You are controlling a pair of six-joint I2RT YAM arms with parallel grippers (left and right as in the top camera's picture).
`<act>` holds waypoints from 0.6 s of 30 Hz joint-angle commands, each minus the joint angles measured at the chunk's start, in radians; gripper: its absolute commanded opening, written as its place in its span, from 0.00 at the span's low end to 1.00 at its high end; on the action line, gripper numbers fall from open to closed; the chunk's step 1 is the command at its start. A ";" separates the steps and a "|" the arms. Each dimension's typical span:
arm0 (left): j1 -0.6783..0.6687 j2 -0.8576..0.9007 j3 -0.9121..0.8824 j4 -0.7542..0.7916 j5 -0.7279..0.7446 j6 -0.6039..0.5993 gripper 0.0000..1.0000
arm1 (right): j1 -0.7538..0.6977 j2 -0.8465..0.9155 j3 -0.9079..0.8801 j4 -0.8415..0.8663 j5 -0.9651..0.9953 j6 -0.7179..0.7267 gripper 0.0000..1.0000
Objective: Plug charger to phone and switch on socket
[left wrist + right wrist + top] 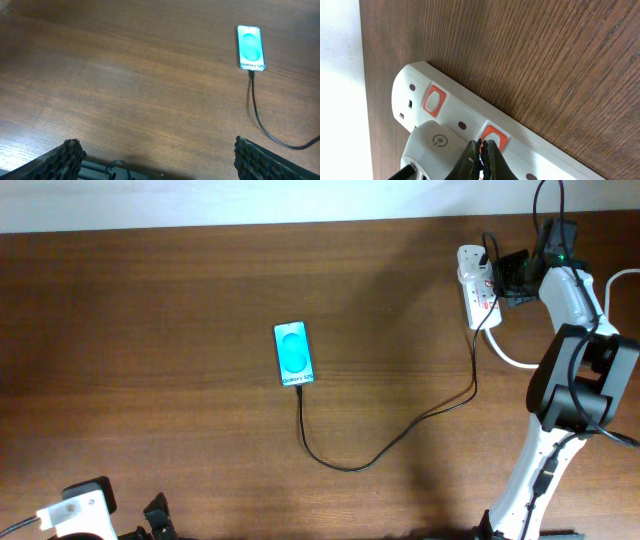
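The phone (294, 353) lies flat mid-table with its cyan screen up; it also shows in the left wrist view (250, 47). The black charger cable (400, 435) runs from the phone's near end, where its plug (251, 74) sits in the port, across the table to the white socket strip (473, 288). In the right wrist view the socket (455, 115) carries a white adapter (432, 145) and red switches. My right gripper (481, 147) is shut, its tips on the second red switch (495, 137). My left gripper (157, 160) is open and empty at the near table edge.
The socket's thick white cord (515, 358) loops under the right arm. The table's far edge (250, 225) meets a white wall. The left arm's gripper is at the near left corner.
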 commanded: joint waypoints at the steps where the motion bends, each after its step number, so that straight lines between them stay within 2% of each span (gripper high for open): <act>1: 0.002 -0.006 0.001 0.002 -0.007 -0.013 0.99 | 0.027 0.025 0.005 0.007 -0.012 0.012 0.04; 12: 0.002 -0.006 0.001 0.002 -0.007 -0.014 0.99 | 0.041 0.078 0.005 0.006 -0.136 0.012 0.04; 18: 0.002 -0.006 0.001 0.002 -0.007 -0.013 0.99 | 0.073 0.078 0.005 -0.032 -0.143 0.047 0.04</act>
